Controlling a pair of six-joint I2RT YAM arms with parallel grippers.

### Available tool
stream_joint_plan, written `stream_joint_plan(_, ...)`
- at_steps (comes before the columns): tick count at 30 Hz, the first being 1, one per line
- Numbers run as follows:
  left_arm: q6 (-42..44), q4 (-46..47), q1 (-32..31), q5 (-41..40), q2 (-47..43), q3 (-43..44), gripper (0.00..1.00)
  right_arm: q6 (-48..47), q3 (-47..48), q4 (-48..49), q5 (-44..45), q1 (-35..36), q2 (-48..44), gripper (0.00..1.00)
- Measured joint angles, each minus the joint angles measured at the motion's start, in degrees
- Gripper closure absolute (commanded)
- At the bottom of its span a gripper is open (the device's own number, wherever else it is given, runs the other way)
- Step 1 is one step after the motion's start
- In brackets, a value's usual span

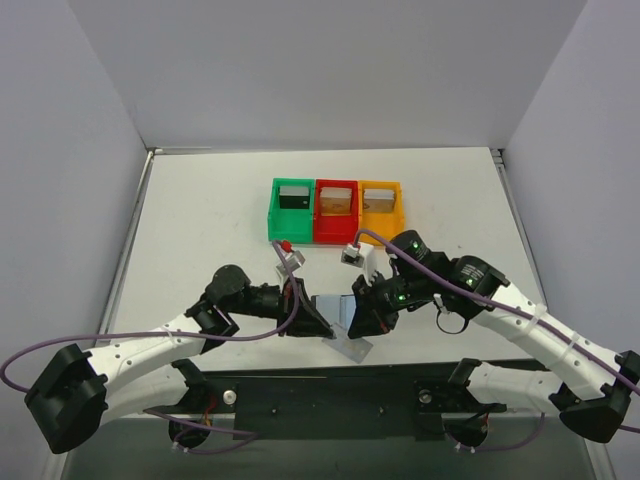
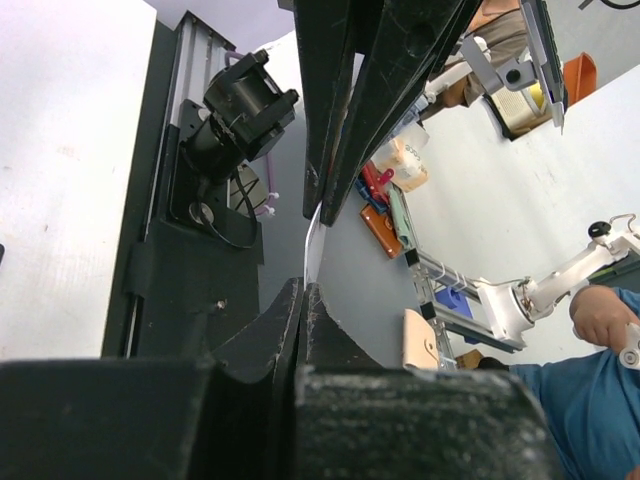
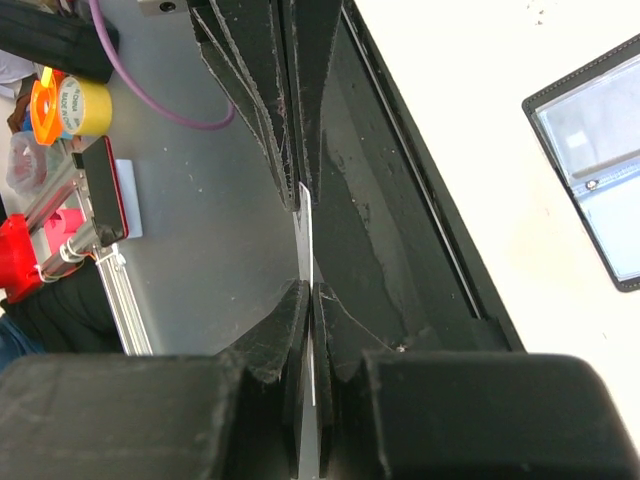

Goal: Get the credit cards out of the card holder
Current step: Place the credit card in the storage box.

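Lying flat and open on the matte white table (image 1: 220, 220), near its front edge and close by the grippers: the card holder (image 3: 595, 170), black-edged, with glossy clear pockets, long axis parallel to that edge. Beside it, a thin, stiff, pale card (image 1: 333, 308). Is clamped from opposite sides by left gripper (image 2: 303, 290) and right gripper (image 3: 308, 290).

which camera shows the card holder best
Right wrist: the card holder lies open, its clear pockets and dark edge plain, though the frame edge crops it. Top external shows it only as a small pale patch, partly covered. Left wrist shows none of it.
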Motion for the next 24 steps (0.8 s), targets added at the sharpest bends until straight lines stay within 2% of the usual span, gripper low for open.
stream_joint_plan(2,0.22,0.20,-0.26,0.07,0.02,0.02,1.00,0.00,0.07,-0.37,0.13,0.00,0.15,0.97)
stream_joint_plan(6,-0.09,1.66,-0.61,-0.74,-0.02,-0.33,1.00,0.42,0.39,-0.46,0.94,0.00,0.39,0.78)
stream_joint_plan(8,-0.24,3.06,-1.03,-2.19,-0.44,-1.01,1.00,0.74,0.44,-0.07,1.60,0.00,0.57,0.75)
stream_joint_plan(11,-0.20,4.02,-1.14,-4.22,-1.22,-1.68,1.00,1.60,0.46,0.79,2.34,-0.20,0.55,0.75)
stream_joint_plan(19,-0.15,5.57,-1.14,-7.82,-3.23,-3.19,1.00,3.43,-0.09,3.34,2.01,-3.72,-0.92,0.85)
stream_joint_plan(24,-0.13,6.14,-1.14,-9.03,-3.56,-4.11,1.00,4.39,-1.05,4.46,-0.11,-6.95,-2.69,0.84)
